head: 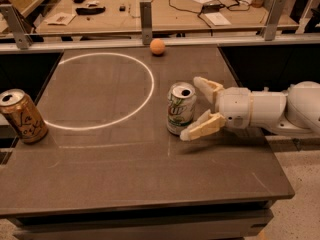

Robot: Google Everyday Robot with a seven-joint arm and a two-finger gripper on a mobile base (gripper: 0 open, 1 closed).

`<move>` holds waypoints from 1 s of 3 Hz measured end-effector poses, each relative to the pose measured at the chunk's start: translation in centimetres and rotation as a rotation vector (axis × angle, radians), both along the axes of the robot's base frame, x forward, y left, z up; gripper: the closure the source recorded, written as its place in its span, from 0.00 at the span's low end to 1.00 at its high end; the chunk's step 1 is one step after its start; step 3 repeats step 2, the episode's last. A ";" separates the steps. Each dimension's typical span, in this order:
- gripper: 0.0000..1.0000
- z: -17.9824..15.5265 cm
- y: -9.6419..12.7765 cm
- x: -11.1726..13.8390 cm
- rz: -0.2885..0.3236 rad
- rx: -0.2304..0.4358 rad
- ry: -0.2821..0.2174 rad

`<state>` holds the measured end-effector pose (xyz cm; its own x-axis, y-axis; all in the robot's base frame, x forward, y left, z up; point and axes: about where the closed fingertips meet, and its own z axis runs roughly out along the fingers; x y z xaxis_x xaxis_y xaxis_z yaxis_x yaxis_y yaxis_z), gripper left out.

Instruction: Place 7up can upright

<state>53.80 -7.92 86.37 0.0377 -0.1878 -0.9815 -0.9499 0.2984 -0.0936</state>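
Camera view: the small silver-white aluminium 7up can [181,109] with its green logo stands upright on the dark grey table [150,184], just right of a white painted circle [151,84]. The white two-finger tool [192,108] reaches in from the right. Its fingers are spread wide on either side of the can and are not clamped on it. A gold-brown can [22,116] stands at the table's left edge.

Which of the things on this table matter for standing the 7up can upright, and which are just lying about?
Job in hand:
7up can, standing upright
gripper, open, right of the can

Lying about:
gold-brown can, at the table's left edge
orange ball
white circle
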 end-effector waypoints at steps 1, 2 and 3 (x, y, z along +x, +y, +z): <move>0.00 1.1 -1.6 0.9 -0.049 -0.010 0.003; 0.00 1.1 -1.6 0.9 -0.049 -0.010 0.003; 0.00 1.1 -1.6 0.9 -0.049 -0.010 0.003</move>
